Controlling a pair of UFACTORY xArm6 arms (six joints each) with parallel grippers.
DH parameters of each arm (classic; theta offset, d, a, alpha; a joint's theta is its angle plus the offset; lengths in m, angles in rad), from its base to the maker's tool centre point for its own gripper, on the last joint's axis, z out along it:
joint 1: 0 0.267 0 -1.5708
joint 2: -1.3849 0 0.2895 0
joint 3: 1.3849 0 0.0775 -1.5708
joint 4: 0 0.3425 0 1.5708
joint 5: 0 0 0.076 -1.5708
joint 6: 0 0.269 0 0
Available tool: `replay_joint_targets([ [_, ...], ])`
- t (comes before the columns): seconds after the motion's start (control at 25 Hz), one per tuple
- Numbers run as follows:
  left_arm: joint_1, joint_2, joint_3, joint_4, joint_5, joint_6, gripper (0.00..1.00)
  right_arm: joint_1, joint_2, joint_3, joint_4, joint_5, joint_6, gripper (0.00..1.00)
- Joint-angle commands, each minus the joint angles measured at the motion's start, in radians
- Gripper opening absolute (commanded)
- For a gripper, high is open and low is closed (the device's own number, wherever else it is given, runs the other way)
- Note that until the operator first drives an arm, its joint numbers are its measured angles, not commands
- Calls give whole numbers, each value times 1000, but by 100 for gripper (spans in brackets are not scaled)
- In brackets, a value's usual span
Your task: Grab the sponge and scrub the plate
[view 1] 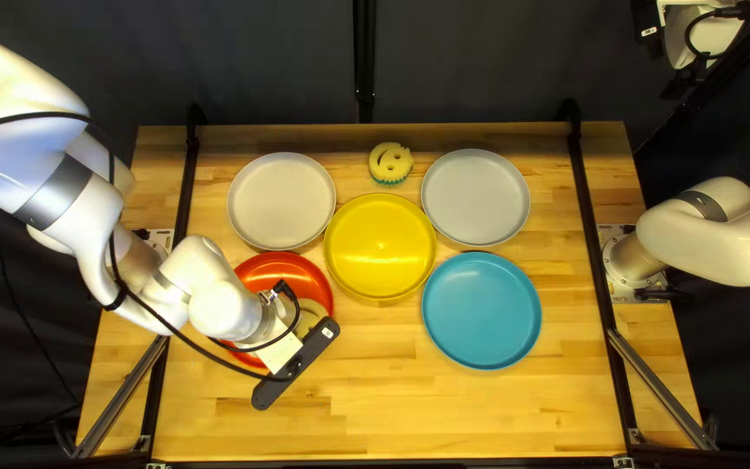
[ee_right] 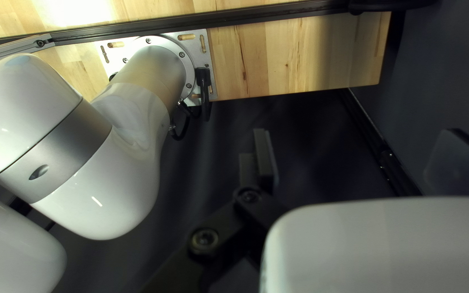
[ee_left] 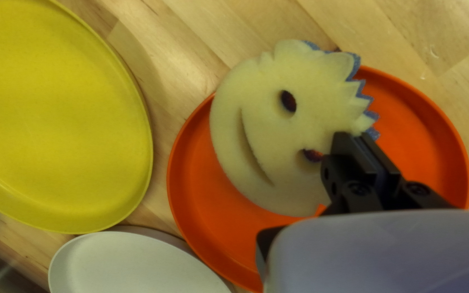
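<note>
Smiley-face sponge point(ee_left: 261, 103), pale yellow w/ a blue layer showing along its jagged hair edge, is over the red plate point(ee_left: 419, 127) & clamped in the left pincer point(view 1: 281, 350). Both fingers squeeze it at the hair side, next to one eye hole. In the left wrist view the sponge's outline runs past the plate rim; can't tell if its underside touches the plate.

The left arm point(view 1: 62, 187) reaches in from the table's left edge, w/ its white wrist covering part of the red plate. A black cable point(view 1: 154, 314) loops along it.

Just beside the red plate, toward the middle, is a yellow plate point(view 1: 379, 247). Nr its right side, a blue plate point(view 1: 481, 311). Farther back, 2 pale plates: one point(view 1: 281, 201) behind the red, the other point(view 1: 476, 198) behind the blue. Btwn those 2, a 2nd sponge point(view 1: 391, 163), also w/ a smiley face, but w/ a green layer at its edge. All plates sit on a light wood surface point(view 1: 523, 408) w/ black rails.

The right pincer point(view 1: 680, 84) is up nr the top right corner of the top left view, well apart from the plates, its fingers wide apart. The right arm point(view 1: 705, 239) bends outward past the surface's right side. Bkgd: dark curtain point(view 1: 262, 61).
</note>
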Motion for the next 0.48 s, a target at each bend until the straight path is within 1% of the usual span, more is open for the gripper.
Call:
replay_joint_targets([
  [0.04,20,-29,50,-25,-31,34,0,0,0,0,0,0,0,100],
  [0.2,40,0,81,-56,-107,84,0,0,0,0,0,0,0,100],
  [0.32,82,12,104,-104,-154,173,0,0,0,0,0,0,0,100],
  [0.48,140,-22,128,-149,-151,273,0,0,0,0,0,0,0,100],
])
